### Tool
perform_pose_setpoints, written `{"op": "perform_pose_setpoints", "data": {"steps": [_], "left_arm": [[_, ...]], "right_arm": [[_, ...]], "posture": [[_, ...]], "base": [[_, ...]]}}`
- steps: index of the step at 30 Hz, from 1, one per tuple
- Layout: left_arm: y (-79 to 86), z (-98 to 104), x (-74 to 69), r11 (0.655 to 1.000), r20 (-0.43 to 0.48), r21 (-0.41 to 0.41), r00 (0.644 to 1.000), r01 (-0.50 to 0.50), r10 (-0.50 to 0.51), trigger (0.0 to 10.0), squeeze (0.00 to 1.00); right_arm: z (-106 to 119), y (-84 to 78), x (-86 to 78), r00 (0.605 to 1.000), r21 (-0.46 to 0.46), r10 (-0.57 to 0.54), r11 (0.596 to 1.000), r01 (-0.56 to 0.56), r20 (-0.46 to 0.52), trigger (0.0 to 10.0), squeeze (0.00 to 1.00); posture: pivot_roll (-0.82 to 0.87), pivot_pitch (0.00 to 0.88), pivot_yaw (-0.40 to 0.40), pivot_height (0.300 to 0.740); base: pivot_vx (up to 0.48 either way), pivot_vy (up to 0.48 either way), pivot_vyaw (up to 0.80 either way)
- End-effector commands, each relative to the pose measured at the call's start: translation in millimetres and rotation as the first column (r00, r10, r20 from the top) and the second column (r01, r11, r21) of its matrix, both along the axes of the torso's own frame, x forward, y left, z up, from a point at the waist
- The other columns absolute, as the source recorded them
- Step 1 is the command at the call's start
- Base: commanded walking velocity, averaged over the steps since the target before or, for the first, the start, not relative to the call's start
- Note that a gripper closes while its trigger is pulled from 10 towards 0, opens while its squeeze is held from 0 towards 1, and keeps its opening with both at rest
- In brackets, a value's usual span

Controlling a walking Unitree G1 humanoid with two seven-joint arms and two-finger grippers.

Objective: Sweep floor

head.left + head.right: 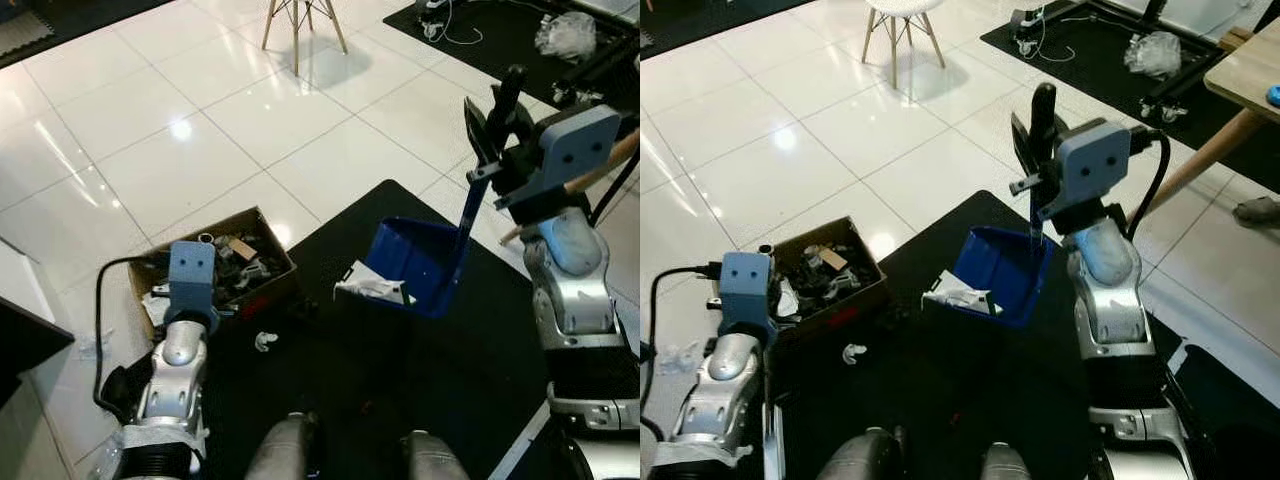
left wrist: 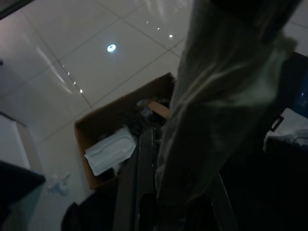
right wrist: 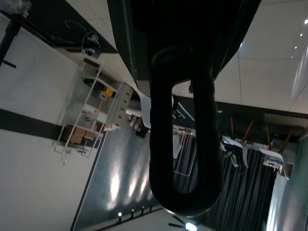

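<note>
While clamped on the upright handle of the blue dustpan [image 1: 415, 262], right gripper [image 1: 497, 125] high over the black mat [image 1: 400, 390]. Pan hanging below those fingers, long axis near vertical, open mouth tilted toward the cardboard box [image 1: 262, 282] on the robot's left. White crumpled paper [image 1: 372, 288] at the pan's lip; small white scrap [image 1: 264, 341] on the mat near the box. Left gripper [image 2: 144, 192] held well above the floor in front of the box, the nearer arm to it; finger state impossible to tell in the dark.
</note>
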State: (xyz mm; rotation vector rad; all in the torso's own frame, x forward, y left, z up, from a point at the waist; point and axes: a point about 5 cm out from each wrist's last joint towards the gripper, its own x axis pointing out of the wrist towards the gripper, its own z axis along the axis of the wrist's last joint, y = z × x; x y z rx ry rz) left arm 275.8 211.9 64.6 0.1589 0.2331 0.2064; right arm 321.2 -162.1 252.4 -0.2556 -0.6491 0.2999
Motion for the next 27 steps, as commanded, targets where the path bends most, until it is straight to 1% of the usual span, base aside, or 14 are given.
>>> {"op": "perform_pose_setpoints", "data": {"steps": [1, 4, 5, 6, 7, 10, 12, 13, 14, 16, 17, 20, 25, 27], "left_arm": [[0.0, 4, 1.9, 0.996, 0.048, -0.069, 0.997, -0.05, 0.054, 10.0, 0.0], [-6.2, 7, 4.5, 0.964, 0.079, -0.245, 0.989, -0.098, 0.121, 10.0, 0.0], [-8.5, 10, 5.4, 0.955, 0.091, -0.279, 0.987, -0.101, 0.131, 10.0, 0.0], [-8.5, 10, 5.4, 0.955, 0.091, -0.279, 0.987, -0.101, 0.131, 10.0, 0.0], [-12.5, 16, 7.6, 0.948, 0.119, -0.306, 0.984, -0.093, 0.135, 10.0, 0.0], [-16.0, 25, 10.5, 0.952, 0.148, -0.298, 0.982, -0.065, 0.114, 10.0, 0.0], [-19.1, 35, 13.5, 0.97, 0.169, -0.242, 0.983, -0.028, 0.07, 10.0, 0.0], [-19.1, 35, 13.5, 0.97, 0.169, -0.242, 0.983, -0.028, 0.07, 10.0, 0.0], [-19.9, 37, 14.5, 0.978, 0.171, -0.207, 0.984, -0.019, 0.055, 10.0, 0.0], [-23.2, 43, 16.5, 0.984, 0.199, -0.177, 0.98, 0.013, 0.022, 10.0, 0.0], [-24.3, 45, 17.2, 0.984, 0.208, -0.177, 0.978, 0.019, 0.019, 10.0, 0.0], [-26.5, 48, 19.0, 0.984, 0.224, -0.177, 0.974, 0.022, 0.019, 10.0, 0.0], [-29.4, 50, 19.4, 0.983, 0.228, -0.182, 0.974, 0.032, 0.011, 10.0, 0.0], [-29.0, 48, 19.2, 0.989, 0.198, -0.145, 0.98, 0.017, 0.012, 10.0, 0.0]], "right_arm": [[13, 4.0, -3.1, 0.997, 0.018, 0.022, 1.0, -0.023, 0.075, 10.0, 0.0], [15, 6.8, -2.8, 0.996, 0.024, 0.031, 0.999, -0.033, 0.085, 10.0, 0.0], [15, 7.7, -2.6, 0.996, 0.026, 0.032, 0.999, -0.035, 0.085, 10.0, 0.0], [15, 7.7, -2.6, 0.996, 0.026, 0.032, 0.999, -0.035, 0.085, 10.0, 0.0], [13, 8.9, -2.4, 0.996, 0.031, 0.033, 0.999, -0.036, 0.082, 10.0, 0.0], [11, 10.0, -2.4, 0.997, 0.033, 0.037, 0.999, -0.039, 0.074, 10.0, 0.0], [9, 11.1, -2.7, 0.997, 0.033, 0.043, 0.998, -0.045, 0.069, 10.0, 0.0], [9, 11.1, -2.7, 0.997, 0.033, 0.043, 0.998, -0.045, 0.069, 10.0, 0.0], [9, 11.4, -2.7, 0.997, 0.034, 0.045, 0.998, -0.048, 0.068, 10.0, 0.0], [10, 13.4, -3.0, 0.995, 0.039, 0.06, 0.997, -0.063, 0.075, 10.0, 0.0], [11, 14.6, -3.2, 0.995, 0.041, 0.067, 0.997, -0.07, 0.079, 10.0, 0.0], [14, 16.6, -2.6, 0.992, 0.128, 0.107, 0.985, -0.115, 0.066, 10.0, 0.0], [13, 16.8, -2.2, 0.99, 0.162, 0.13, 0.977, -0.136, 0.046, 10.0, 0.0], [11, 17.4, -2.2, 0.99, 0.166, 0.139, 0.976, -0.142, 0.033, 10.0, 0.0]], "posture": [[-0.02, 0.103, 0.039, 0.74], [-0.03, 0.101, 0.039, 0.74], [-0.03, 0.099, 0.038, 0.74], [-0.03, 0.099, 0.038, 0.74], [-0.02, 0.1, 0.036, 0.74], [-0.02, 0.1, 0.036, 0.74], [-0.02, 0.099, 0.034, 0.74], [-0.02, 0.099, 0.034, 0.74], [-0.02, 0.099, 0.034, 0.74], [-0.02, 0.095, 0.037, 0.74], [-0.02, 0.093, 0.038, 0.74], [-0.02, 0.086, 0.04, 0.74], [-0.02, 0.085, 0.041, 0.74], [-0.02, 0.082, 0.041, 0.74]], "base": [[0.0, 0.0, 0.0], [0.0, 0.0, 0.0], [0.0, 0.0, 0.0], [0.0, 0.0, 0.0], [0.0, 0.0, 0.0], [0.0, 0.0, 0.0], [0.0, 0.0, 0.0], [0.0, 0.0, 0.0], [0.0, 0.0, 0.0], [0.0, 0.0, 0.0], [0.0, 0.0, 0.0], [0.0, 0.0, 0.0], [0.0, 0.0, 0.0], [0.0, 0.0, 0.0]]}}
